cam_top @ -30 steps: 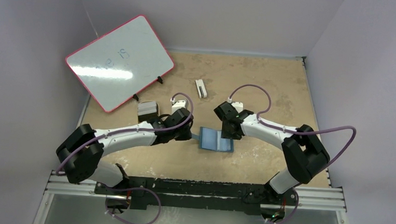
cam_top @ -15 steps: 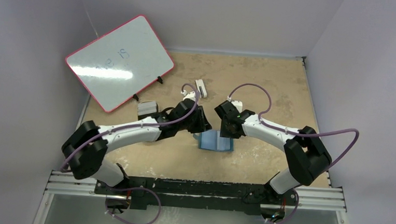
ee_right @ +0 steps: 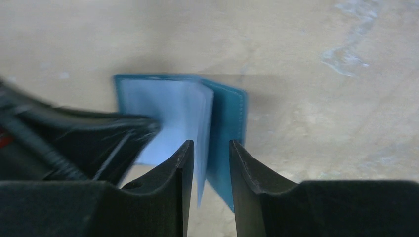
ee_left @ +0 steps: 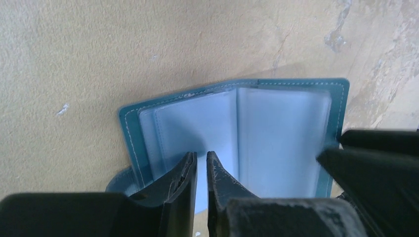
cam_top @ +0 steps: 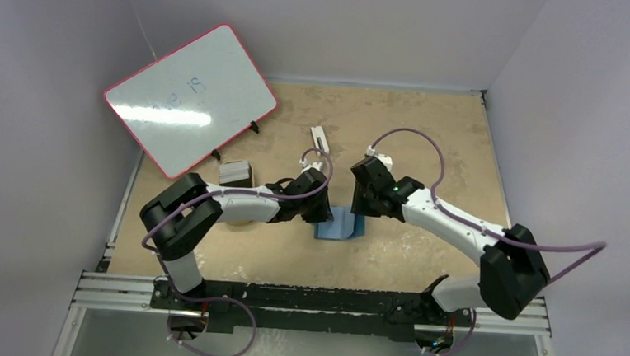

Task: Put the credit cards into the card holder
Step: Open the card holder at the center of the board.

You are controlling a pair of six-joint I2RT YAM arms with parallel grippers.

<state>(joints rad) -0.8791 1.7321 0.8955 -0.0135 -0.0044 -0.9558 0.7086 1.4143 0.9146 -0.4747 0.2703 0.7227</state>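
The left gripper [ee_left: 201,157] has its fingers drawn almost together, leaving only a thin slit with nothing visible in it. Its tips sit over the left half of the card holder [ee_left: 281,133], on the clear inner pocket just beside the fold. Whether they press on the plastic cannot be told.

The right gripper [ee_right: 210,144] has its fingers parted. In the right wrist view they straddle a pale blue inner leaf that stands up on edge, and the gap is wider than the leaf, so it is not clamped. The teal cover lies just past that leaf and runs under the finger on the right of the picture.

The card holder lies open on the table [cam_top: 430,127], inner side up. Its long axis runs left to right across the table, and its fold runs from near to far. In the left wrist view the two halves lie side by side. The right half's inner leaf is lifted off its cover, and the left half is skewed, its outer corner turned toward the camera. A rounded teal tab sticks out at that half's outer edge.

From above, the two grippers meet over the holder — left from the left, right from the right — near the table's middle. A small white block [cam_top: 320,139] lies farther back, apart from both grippers. A red-rimmed whiteboard [cam_top: 188,100] leans at the far left corner.
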